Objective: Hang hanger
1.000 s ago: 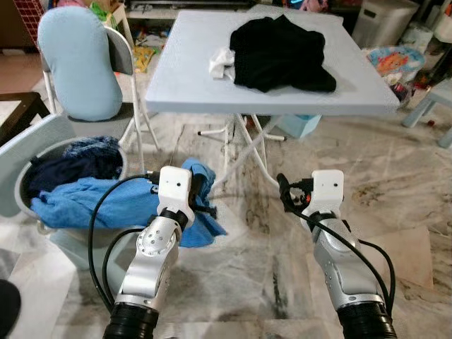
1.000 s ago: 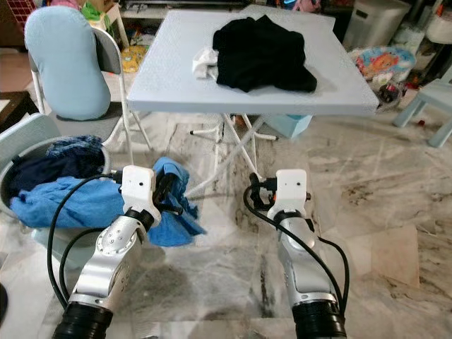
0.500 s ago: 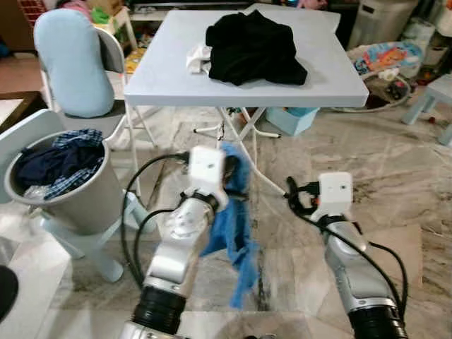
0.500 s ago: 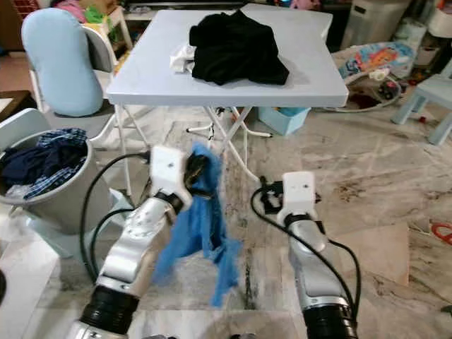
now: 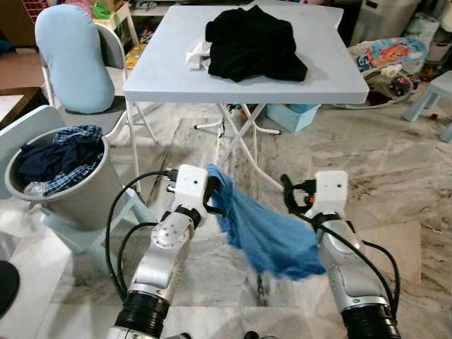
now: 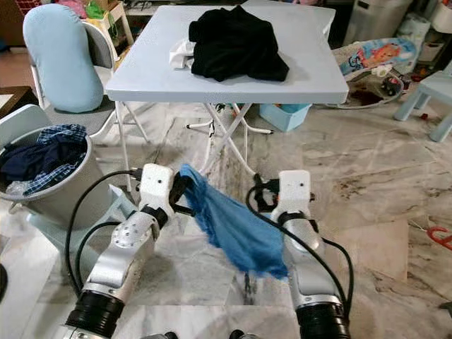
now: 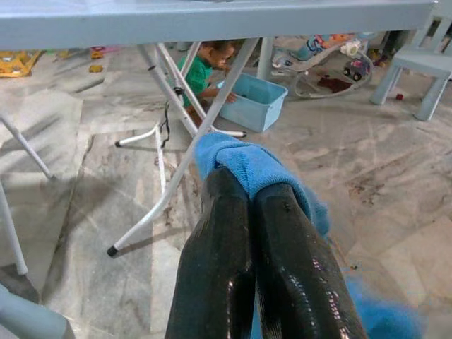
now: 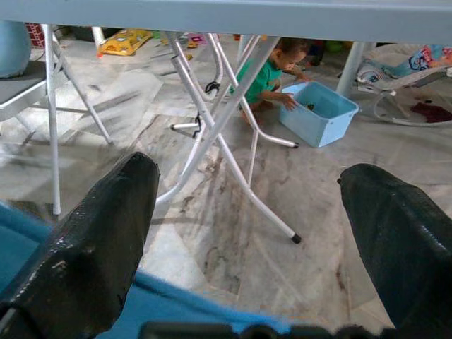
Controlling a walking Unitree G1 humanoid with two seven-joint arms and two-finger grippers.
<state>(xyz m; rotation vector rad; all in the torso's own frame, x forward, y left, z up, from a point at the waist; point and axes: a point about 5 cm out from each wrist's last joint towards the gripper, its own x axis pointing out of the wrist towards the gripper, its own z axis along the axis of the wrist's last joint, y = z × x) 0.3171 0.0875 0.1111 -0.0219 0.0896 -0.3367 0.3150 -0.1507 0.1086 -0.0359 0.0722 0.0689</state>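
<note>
Currently the left gripper (image 5: 212, 199) is clamped on a corner of a fuzzy blue cloth (image 5: 265, 234), which trails toward the right gripper (image 5: 291, 199). Right fingers (image 8: 106, 233) spread apart, holding nothing. No readable labels.

Two silver arms with round joints and ribbed black cuffs, each ending in a white boxy wrist block, looping black cables, and glossy black fingers (image 7: 282, 268).

Spread right gripper (image 8: 247, 233) faces table legs (image 8: 226, 120), blue cloth (image 8: 42, 247) below.
</note>
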